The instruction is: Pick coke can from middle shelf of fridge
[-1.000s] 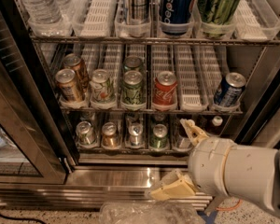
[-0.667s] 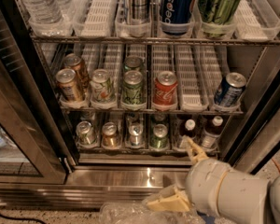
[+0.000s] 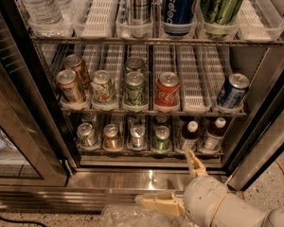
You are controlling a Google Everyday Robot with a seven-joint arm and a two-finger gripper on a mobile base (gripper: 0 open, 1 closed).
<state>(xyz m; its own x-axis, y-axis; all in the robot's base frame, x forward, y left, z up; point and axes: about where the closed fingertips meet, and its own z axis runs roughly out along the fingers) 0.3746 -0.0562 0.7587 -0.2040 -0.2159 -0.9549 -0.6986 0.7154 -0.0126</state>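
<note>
The coke can (image 3: pixel 167 91), red with white script and a silver top, stands upright on the middle shelf (image 3: pixel 191 109) of the open fridge (image 3: pixel 146 178), in a white lane tray right of centre. My gripper (image 3: pixel 175 178) is low in the camera view, in front of the fridge's steel base, well below the can. Its two tan fingers are spread apart and hold nothing; one finger (image 3: pixel 195 163) points up toward the bottom shelf, the other (image 3: pixel 161 204) points left.
On the middle shelf, green cans (image 3: pixel 134 89) stand left of the coke can, gold cans (image 3: pixel 70 85) further left, a blue can (image 3: pixel 232 91) at the right. Tall cans and a water bottle (image 3: pixel 38 4) fill the top rack. Dark bottles (image 3: pixel 189 135) stand below. The glass door (image 3: pixel 19 141) hangs open right.
My gripper and arm have dropped lower and moved slightly left, away from the bottom shelf front. The cans have not moved.
</note>
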